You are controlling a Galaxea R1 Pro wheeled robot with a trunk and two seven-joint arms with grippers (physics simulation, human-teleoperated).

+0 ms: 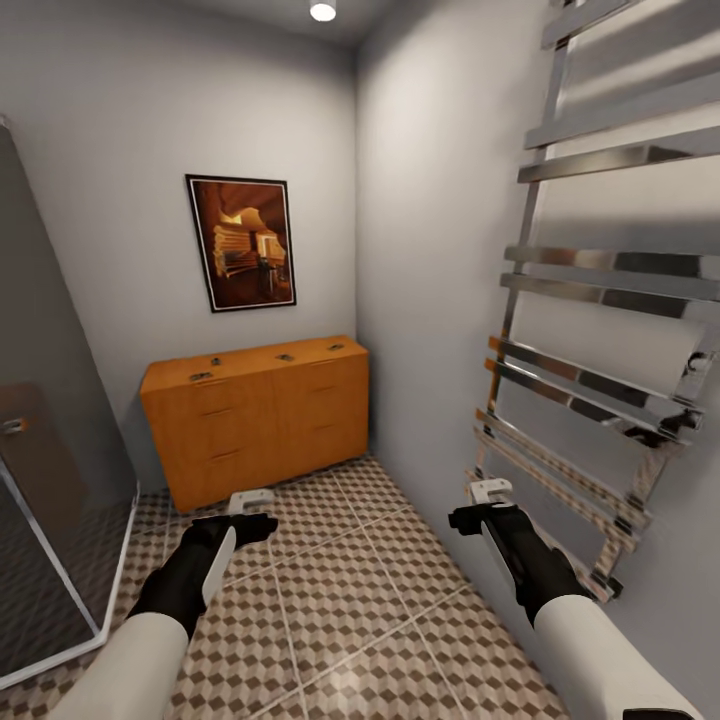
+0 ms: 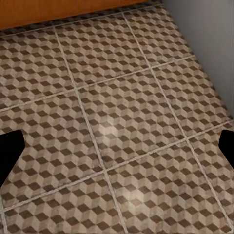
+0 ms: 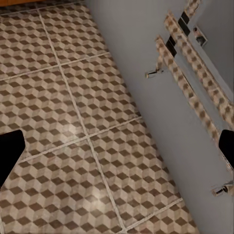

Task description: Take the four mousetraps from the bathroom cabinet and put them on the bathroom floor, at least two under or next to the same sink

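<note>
Chrome towel rail (image 1: pixel 600 330) rt wall; glass shower (image 1: pixel 50 480) left; cabinet (image 1: pixel 260 420) ahead

The room is evenly and softly lit. A round ceiling lamp (image 1: pixel 323 11) glows at the top centre of the head view. Chrome towel-rail bars (image 1: pixel 600 300) at the right reflect bright streaks. Pale sheen patches lie on the floor tiles (image 2: pixel 112 129) in both wrist views. Wide-angle distortion bends the walls near the frame edges.
</note>
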